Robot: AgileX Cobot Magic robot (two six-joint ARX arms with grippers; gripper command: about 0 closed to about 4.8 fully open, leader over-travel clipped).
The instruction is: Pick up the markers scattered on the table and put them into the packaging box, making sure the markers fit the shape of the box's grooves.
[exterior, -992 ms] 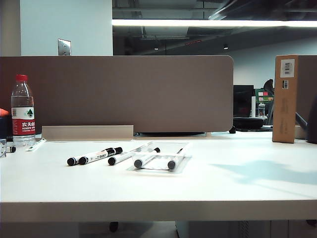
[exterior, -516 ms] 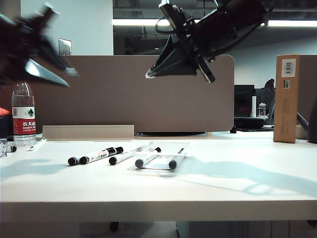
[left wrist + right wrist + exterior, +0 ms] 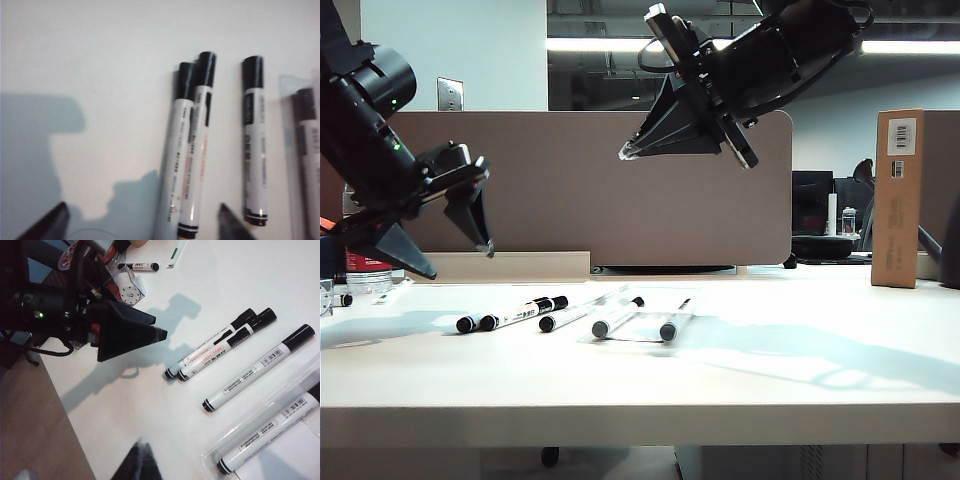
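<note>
Three markers lie loose on the white table (image 3: 800,370): a touching pair (image 3: 510,316) and a single one (image 3: 563,319). Two more markers (image 3: 615,318) (image 3: 670,325) lie in the clear packaging box (image 3: 640,332), whose grooves are hard to make out. My left gripper (image 3: 455,258) hangs open just above the table, left of the pair. In the left wrist view the left gripper (image 3: 142,231) straddles the pair (image 3: 192,150), with nothing held. My right gripper (image 3: 625,152) is shut and empty, high above the box. The right wrist view shows the left gripper near the pair.
A water bottle (image 3: 362,268) stands at the far left behind the left arm. A small pen (image 3: 340,300) lies near it. A tall brown carton (image 3: 898,195) stands at the back right. A brown partition (image 3: 620,190) runs along the table's back.
Both arms have swung into view. The left arm has dropped from high on the left to just above the table and its jaws have opened. The right arm has held high over the last half second.
</note>
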